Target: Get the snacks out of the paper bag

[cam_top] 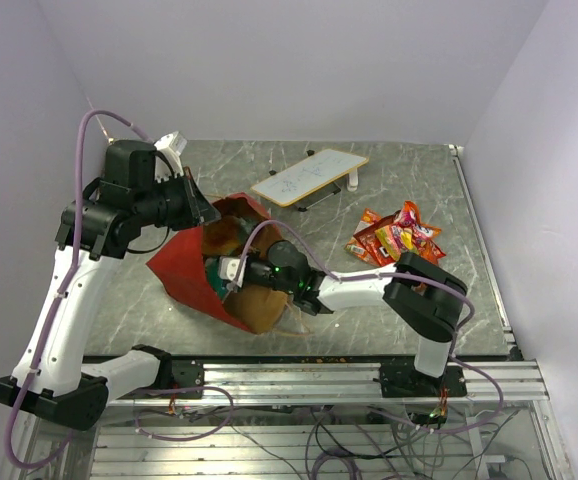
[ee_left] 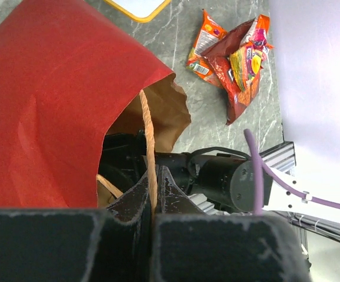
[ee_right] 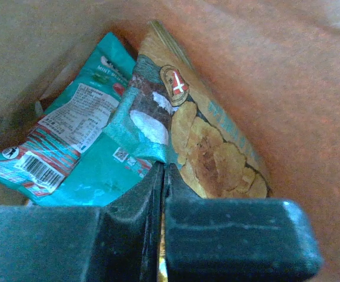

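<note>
We see the left gripper (ee_left: pixel 153 176) pinched shut on the string handle (ee_left: pixel 147 126) of the paper bag (cam_top: pixel 181 268), centre-left in the top view, and the right gripper (ee_right: pixel 165 171) inside it closed where a gold-brown packet (ee_right: pixel 214 155) meets a teal packet (ee_right: pixel 70 132), other snacks (cam_top: pixel 397 238) lying right of centre.

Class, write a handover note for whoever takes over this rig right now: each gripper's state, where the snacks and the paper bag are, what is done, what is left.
Left gripper: shut on the paper bag's string handle.
Right gripper: inside the bag, shut where the teal packet and gold-brown packet meet; which it pinches is unclear.
Done: a pile of packets lies on the table, right of the bag.
Left: at least those two packets inside.
</note>
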